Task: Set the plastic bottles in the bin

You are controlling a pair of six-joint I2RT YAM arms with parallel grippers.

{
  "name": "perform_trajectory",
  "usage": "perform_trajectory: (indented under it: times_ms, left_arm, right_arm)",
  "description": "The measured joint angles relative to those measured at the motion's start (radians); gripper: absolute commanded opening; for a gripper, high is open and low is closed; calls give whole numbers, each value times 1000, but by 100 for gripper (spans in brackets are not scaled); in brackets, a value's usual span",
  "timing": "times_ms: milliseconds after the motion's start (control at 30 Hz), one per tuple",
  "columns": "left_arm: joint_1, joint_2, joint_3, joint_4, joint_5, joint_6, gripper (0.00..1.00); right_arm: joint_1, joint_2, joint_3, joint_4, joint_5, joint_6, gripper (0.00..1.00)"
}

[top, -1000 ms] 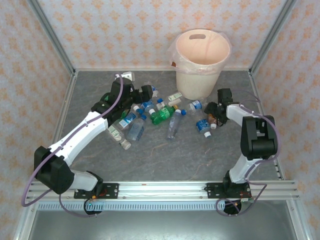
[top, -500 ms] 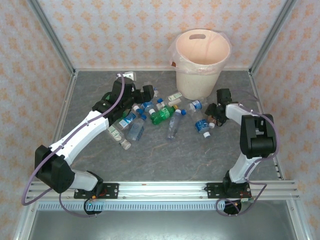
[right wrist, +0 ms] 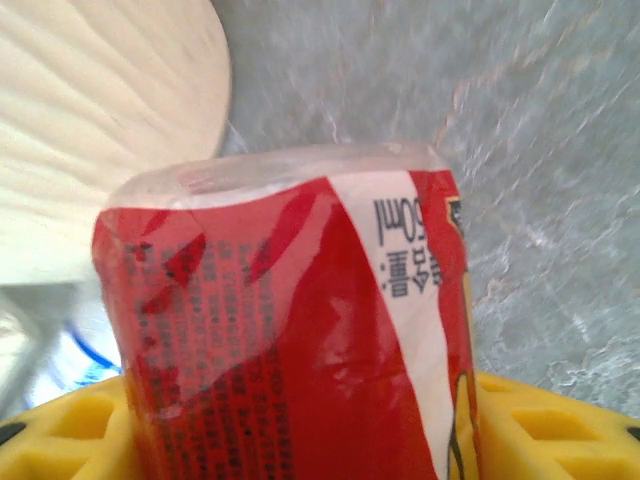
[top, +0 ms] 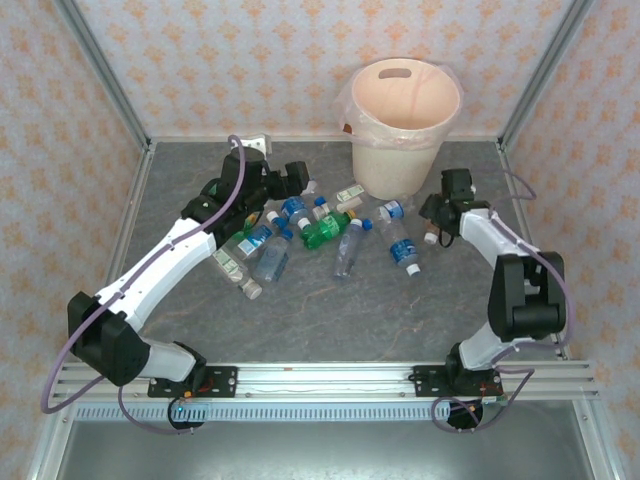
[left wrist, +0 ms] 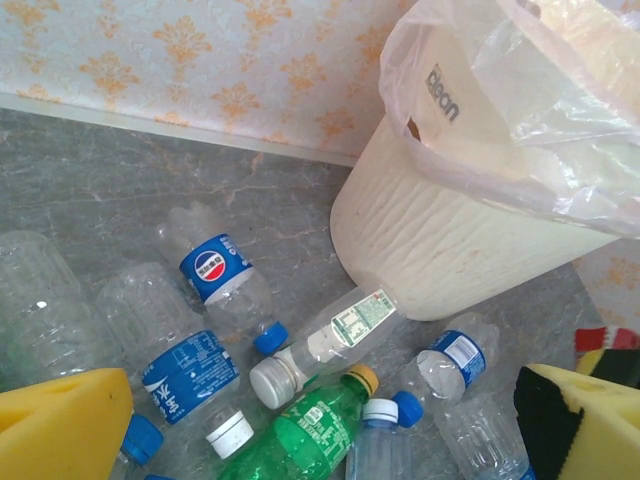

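Several plastic bottles lie in a heap left of the bin point(top: 396, 168), among them a green one point(top: 324, 231) point(left wrist: 311, 434) and clear ones with blue caps point(top: 347, 250) point(top: 403, 251). My left gripper point(top: 291, 184) point(left wrist: 330, 430) hovers open over the heap's far left side, its yellow pads point(left wrist: 62, 422) wide apart with nothing between them. My right gripper point(top: 438, 216) point(right wrist: 300, 440) is shut on a clear bottle with a red label point(right wrist: 290, 330), just right of the bin's base point(right wrist: 100, 130). The cream bin point(left wrist: 450, 240) carries a thin clear liner.
A metal frame and patterned walls enclose the grey marble table point(top: 330, 320). A white cap point(top: 430, 238) is on the bottle in the right gripper. A small pale block point(top: 259, 147) sits on the left arm's wrist. The near half of the table is bare.
My right gripper has closed on the red-labelled bottle and drawn it up and right, away from the blue-labelled bottle. The left gripper has shifted slightly toward the far side.
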Motion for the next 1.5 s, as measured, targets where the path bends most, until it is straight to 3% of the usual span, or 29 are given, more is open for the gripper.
perform_trajectory:
  times_ms: [233, 467, 700, 1067, 1500]
  left_arm:
    - [0, 0, 17, 14, 14, -7, 99]
    - [0, -2, 44, 40, 18, -7, 99]
    - [0, -26, 45, 41, 18, -7, 99]
    - [0, -113, 39, 40, 13, -6, 99]
    - [0, -133, 29, 23, 6, -5, 99]
  right_arm:
    - [0, -144, 142, 2, 16, 15, 59]
    - [0, -151, 383, 13, 6, 16, 59]
    - [2, 5, 693, 38, -6, 16, 59]
    - [36, 367, 1030, -42, -35, 16, 60]
    - [50, 440, 1096, -113, -42, 16, 63]
